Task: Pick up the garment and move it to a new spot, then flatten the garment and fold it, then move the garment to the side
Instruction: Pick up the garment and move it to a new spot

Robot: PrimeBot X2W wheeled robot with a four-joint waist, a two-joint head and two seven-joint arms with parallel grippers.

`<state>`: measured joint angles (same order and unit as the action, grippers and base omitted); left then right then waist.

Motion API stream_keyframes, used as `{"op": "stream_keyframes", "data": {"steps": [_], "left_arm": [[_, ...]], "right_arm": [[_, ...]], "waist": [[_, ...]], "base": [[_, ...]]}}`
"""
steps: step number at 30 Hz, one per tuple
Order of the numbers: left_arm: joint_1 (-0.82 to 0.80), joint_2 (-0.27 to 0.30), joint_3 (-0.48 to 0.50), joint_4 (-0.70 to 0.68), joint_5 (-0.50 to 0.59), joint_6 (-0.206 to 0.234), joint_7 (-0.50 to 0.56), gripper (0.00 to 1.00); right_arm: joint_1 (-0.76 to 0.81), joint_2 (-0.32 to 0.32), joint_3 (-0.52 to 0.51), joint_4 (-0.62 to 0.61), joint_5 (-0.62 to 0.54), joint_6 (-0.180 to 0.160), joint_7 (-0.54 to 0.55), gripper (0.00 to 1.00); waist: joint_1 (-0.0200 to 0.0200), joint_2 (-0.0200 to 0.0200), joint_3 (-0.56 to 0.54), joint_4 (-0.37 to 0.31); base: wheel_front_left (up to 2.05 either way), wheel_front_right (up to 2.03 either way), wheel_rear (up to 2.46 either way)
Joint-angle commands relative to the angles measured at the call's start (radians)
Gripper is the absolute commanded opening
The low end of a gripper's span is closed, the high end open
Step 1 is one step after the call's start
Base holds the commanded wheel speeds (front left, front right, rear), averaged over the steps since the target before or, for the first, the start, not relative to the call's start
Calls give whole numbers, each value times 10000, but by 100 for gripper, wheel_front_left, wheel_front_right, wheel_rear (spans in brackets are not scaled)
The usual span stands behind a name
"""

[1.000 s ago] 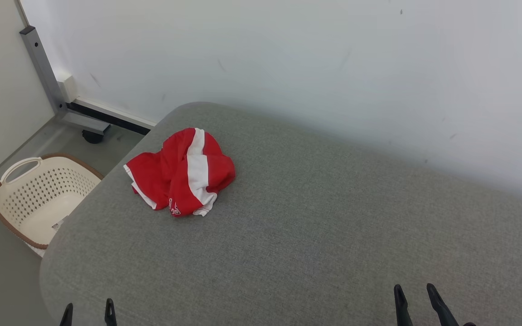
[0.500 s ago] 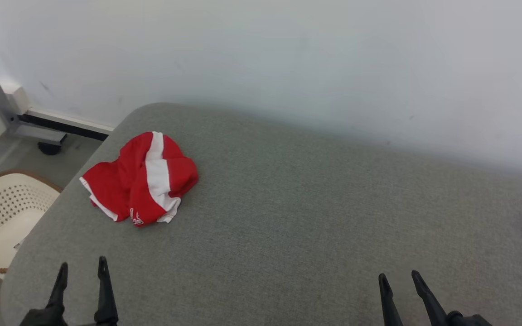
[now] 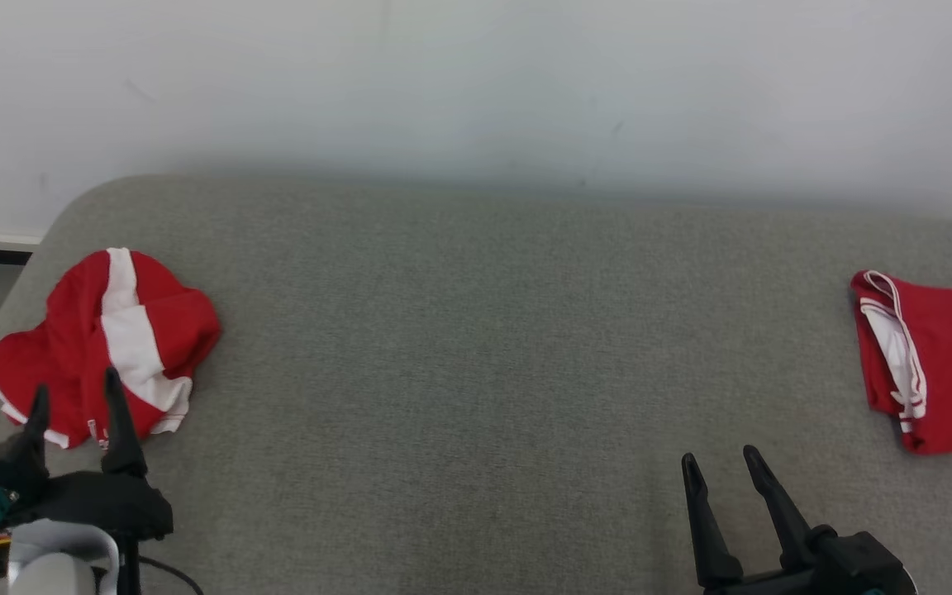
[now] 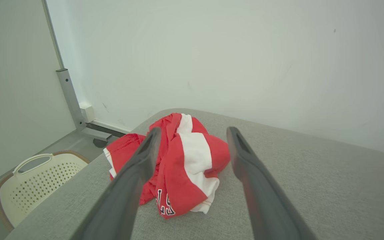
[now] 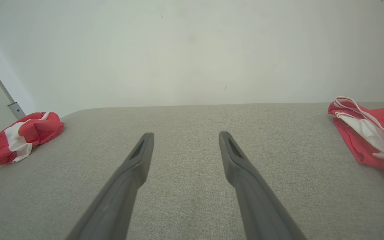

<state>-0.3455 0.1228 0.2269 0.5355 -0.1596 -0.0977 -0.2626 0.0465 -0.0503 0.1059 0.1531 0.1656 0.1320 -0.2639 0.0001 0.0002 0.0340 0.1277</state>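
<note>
Garment (image 3: 104,330): I see it crumpled, red with a white stripe, at the table's (image 3: 476,330) left end | left gripper (image 3: 75,382): fingers spread, empty, aimed at the garment | right gripper (image 3: 717,454): fingers spread, empty, over bare table | second red garment (image 3: 947,355): lying at the right end

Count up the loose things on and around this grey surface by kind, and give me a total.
Red-and-white garments: 2 (crumpled garment, flatter garment)
Cream perforated basket: 1
Total: 3
</note>
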Motion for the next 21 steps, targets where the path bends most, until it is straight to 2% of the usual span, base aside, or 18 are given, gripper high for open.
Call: {"op": "stream_keyframes", "data": {"steps": [1, 4, 10, 18, 21], "left_arm": [[-585, 212, 161, 434, -74, 31, -32, 100], [-925, 346, 243, 1045, -110, 96, -31, 100], [-2223, 991, 628, 2588, -454, 280, 164, 100], [-3282, 2000, 865, 4437, -592, 583, 1050, 100], [-3456, 2199, 901, 5203, -700, 642, 1726, 100]], "right_arm": [[-250, 0, -20, -32, -92, -22, 0, 100], [-358, -1, -42, -72, -101, -22, 0, 100], [-826, 0, -18, -78, -65, -22, 0, 100], [-1078, 3, 11, -16, 105, -22, -1, 100], [-1062, 2, 14, 40, 138, -22, -1, 100]], "waist": [[-1, -2, 895, -955], [-1, -2, 1049, -1121], [-1, -2, 1517, -1618], [-1, -2, 1779, -2120], [-1, -2, 1800, -2191]], "base": [[0, 0, 0], [0, 0, 0], [0, 0, 0], [0, 0, 0], [0, 0, 0]]}}
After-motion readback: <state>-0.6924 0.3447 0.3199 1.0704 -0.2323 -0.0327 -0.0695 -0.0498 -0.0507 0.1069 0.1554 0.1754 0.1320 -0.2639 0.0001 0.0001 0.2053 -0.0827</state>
